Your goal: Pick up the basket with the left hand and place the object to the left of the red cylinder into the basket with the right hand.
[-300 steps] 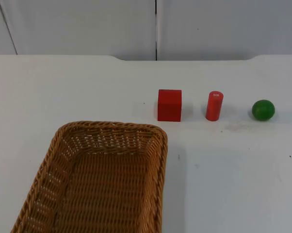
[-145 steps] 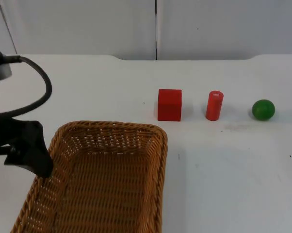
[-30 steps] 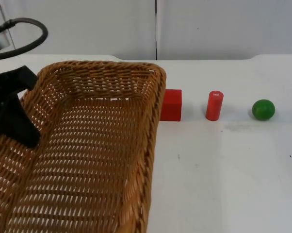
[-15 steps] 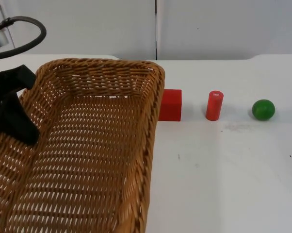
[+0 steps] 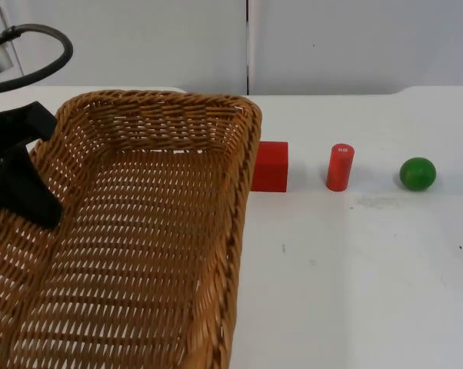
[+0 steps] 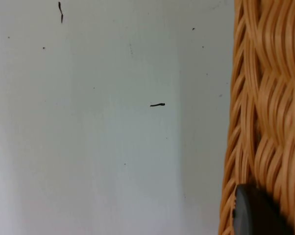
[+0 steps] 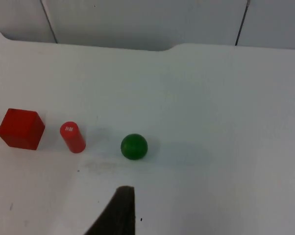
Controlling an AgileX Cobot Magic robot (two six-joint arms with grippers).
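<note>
red cube (image 5: 270, 166) on the desk (image 5: 354, 269) just left of the red cylinder (image 5: 340, 167), partly behind the basket (image 5: 131, 231) pinched at its rim by the left pincer (image 5: 31, 204); looks light, rigid, take by flat opposite faces; right pincer (image 7: 113, 215) waits, state untellable.

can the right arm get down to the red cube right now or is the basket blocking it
Probably yes. The red cube stands just behind the raised basket, whose rim covers its left edge in the top view, but its top and right side look free. The red cylinder stands apart. The left tool holds the basket.
</note>
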